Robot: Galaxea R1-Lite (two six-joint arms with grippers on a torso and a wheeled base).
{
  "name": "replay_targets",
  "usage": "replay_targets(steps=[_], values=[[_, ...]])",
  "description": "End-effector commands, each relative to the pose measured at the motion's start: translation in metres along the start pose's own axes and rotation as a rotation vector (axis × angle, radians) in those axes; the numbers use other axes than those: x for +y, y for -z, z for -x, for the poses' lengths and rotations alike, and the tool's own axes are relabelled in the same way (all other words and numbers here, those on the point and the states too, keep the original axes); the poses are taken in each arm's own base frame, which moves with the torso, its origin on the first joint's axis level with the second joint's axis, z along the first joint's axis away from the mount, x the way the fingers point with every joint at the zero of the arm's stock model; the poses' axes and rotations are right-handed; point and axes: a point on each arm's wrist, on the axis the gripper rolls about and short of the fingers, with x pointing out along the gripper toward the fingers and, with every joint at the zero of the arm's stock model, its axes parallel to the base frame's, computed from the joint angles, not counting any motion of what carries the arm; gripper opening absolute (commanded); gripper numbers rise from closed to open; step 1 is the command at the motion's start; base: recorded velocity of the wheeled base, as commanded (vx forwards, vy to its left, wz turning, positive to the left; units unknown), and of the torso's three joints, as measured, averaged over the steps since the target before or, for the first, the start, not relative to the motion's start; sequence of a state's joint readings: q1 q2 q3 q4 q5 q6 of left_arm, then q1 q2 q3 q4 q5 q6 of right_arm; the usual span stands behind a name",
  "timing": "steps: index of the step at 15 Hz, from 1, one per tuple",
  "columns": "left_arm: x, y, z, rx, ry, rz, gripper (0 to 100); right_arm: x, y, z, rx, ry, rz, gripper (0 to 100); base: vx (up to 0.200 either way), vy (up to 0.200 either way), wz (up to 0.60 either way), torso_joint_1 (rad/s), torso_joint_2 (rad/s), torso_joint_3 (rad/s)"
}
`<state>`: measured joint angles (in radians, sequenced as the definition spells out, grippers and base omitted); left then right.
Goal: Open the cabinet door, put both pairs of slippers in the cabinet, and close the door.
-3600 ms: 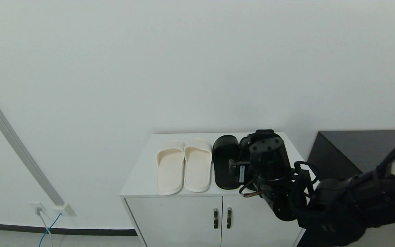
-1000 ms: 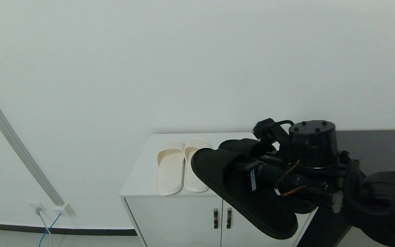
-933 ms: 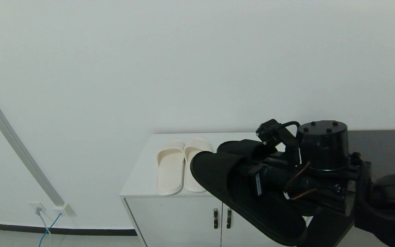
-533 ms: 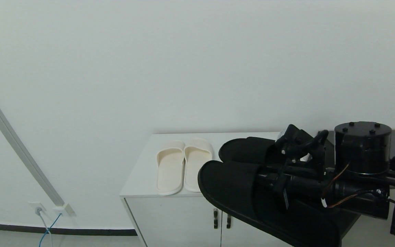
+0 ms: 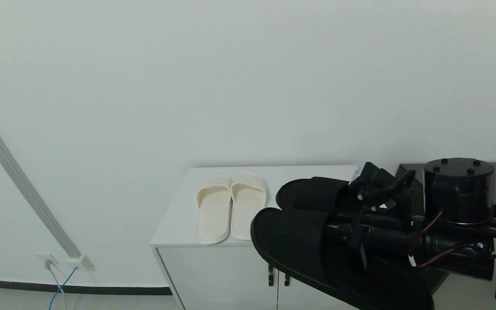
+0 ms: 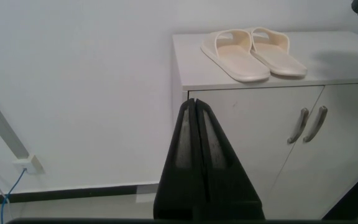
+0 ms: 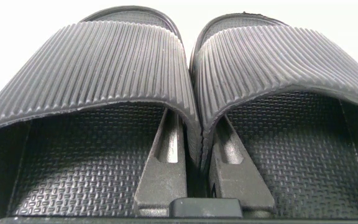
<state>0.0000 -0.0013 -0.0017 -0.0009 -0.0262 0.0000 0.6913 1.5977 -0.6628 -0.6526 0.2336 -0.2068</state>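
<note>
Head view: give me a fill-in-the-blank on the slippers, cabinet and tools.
1. The right tool grips the ___ slippers.
2. The white slippers lie on ___ of the cabinet.
3. Both cabinet doors are ___.
4. The shut left tool holds ___.

Missing words: black; top; closed; nothing.

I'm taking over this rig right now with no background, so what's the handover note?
Right gripper: shut on the black slippers, pinching their inner walls together, held in the air near the cabinet.
Left gripper: shut, empty, in front of the cabinet.
White slippers: side by side on the cabinet top.
Done: black slippers picked up.
To do: doors are shut; open one, put both pairs inside, close it.
</note>
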Motion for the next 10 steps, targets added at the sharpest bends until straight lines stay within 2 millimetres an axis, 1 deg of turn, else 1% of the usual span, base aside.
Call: replay_targets(steps=[1,5,10], values=[[0.0000,-0.0001,-0.0001,0.001,-0.002,0.000,0,0.0010,0.0021,0.0001,0.007,-0.003,-0.001,0,-0.200,0.000,0.00,0.022,0.00,0.002],[0.0000,-0.0001,-0.0001,0.001,0.000,0.000,0,0.0022,0.0043,0.0018,0.008,-0.014,-0.005,0,-0.200,0.000,0.00,-0.007,0.00,0.005],[0.0000,-0.0001,-0.0001,0.001,0.000,0.000,0,0.0054,0.0121,0.0064,0.022,-0.022,-0.009,0,0.000,0.000,0.00,0.000,0.00,0.000]])
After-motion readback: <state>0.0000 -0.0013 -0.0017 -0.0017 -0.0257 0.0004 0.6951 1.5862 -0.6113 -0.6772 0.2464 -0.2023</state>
